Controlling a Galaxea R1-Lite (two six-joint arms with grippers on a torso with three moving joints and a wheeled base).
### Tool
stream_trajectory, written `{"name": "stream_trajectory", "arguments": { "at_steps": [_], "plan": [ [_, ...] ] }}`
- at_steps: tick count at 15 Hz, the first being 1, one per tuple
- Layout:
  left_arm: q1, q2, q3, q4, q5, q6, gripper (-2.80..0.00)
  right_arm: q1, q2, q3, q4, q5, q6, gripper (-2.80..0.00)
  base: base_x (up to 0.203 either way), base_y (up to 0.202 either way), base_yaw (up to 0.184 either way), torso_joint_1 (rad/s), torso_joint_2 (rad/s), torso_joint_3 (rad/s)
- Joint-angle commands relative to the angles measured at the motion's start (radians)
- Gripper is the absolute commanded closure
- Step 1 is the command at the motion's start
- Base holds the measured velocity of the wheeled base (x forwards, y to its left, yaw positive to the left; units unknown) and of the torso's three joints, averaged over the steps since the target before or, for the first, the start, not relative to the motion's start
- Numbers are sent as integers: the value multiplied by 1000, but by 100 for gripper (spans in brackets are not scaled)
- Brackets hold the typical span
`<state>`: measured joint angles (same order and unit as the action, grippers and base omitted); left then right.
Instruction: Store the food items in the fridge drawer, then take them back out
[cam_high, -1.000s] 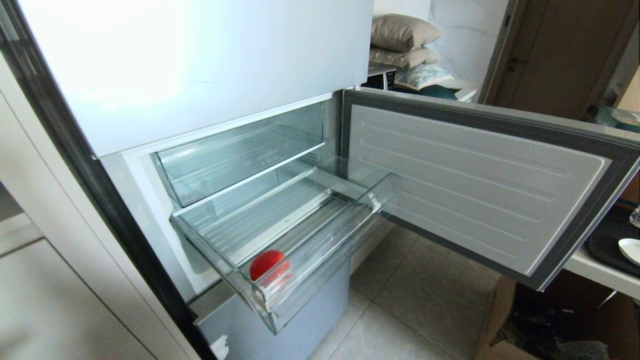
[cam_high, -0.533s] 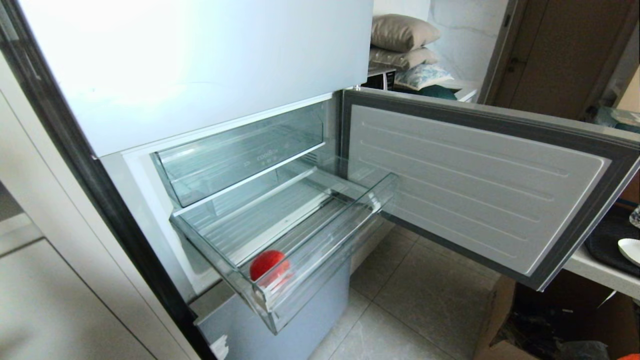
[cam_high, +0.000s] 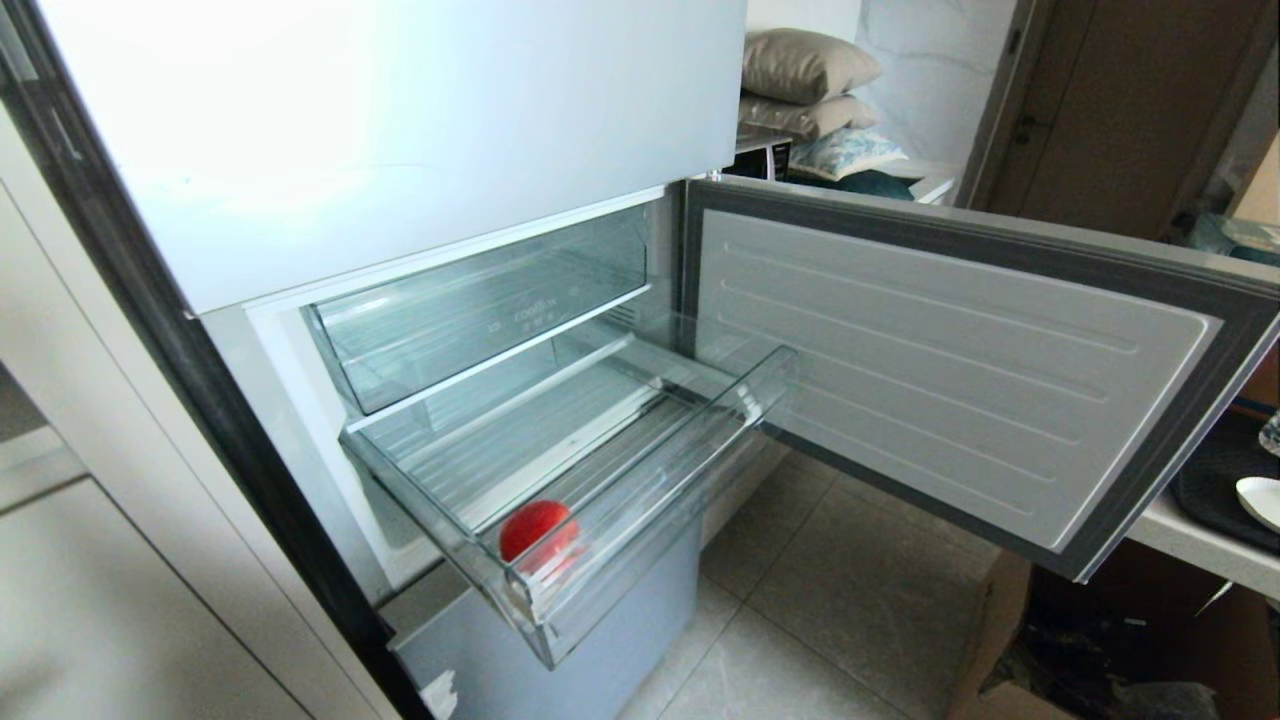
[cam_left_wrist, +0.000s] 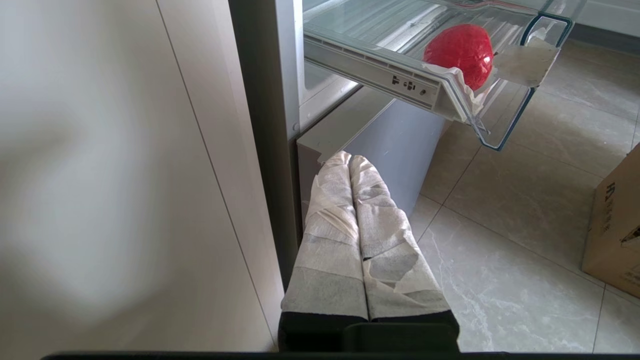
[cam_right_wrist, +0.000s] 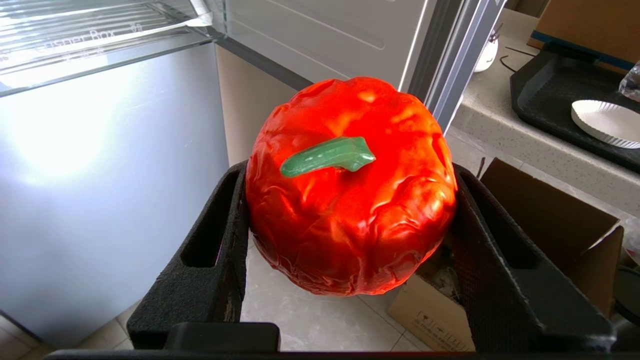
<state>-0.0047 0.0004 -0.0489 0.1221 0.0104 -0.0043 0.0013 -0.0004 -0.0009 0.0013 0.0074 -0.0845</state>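
Where drawer (cam_high: 640, 480) gapes: red food (cam_high: 538, 530).

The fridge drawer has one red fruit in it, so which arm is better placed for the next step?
Probably the right. Its gripper already clamps the orange pumpkin toy, beside the open fridge drawer. The left gripper is shut, empty, low under the drawer's corner near the red fruit.

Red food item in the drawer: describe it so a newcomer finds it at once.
Start at the pale fridge and its pulled-out clear fridge drawer. In the drawer's front corner, against the lip, sits the red food item. It is plain red and round, with no green stem.
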Motion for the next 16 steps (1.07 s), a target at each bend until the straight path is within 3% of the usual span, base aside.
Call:
{"name": "stream_trajectory", "arguments": {
  "at_steps": [1,14,16],
  "plan": [
    [0,1,0,1,0,0,0,0,0,2,3,0,-1,0,0,0,0,0,0,0],
    [0,1,0,1,0,0,0,0,0,2,-1,-10,72,0,0,0,0,0,0,0],
    [0,0,0,1,0,0,0,0,0,2,-1,-9,72,0,-1,-3,124,1,-1,0]
  ]
}}
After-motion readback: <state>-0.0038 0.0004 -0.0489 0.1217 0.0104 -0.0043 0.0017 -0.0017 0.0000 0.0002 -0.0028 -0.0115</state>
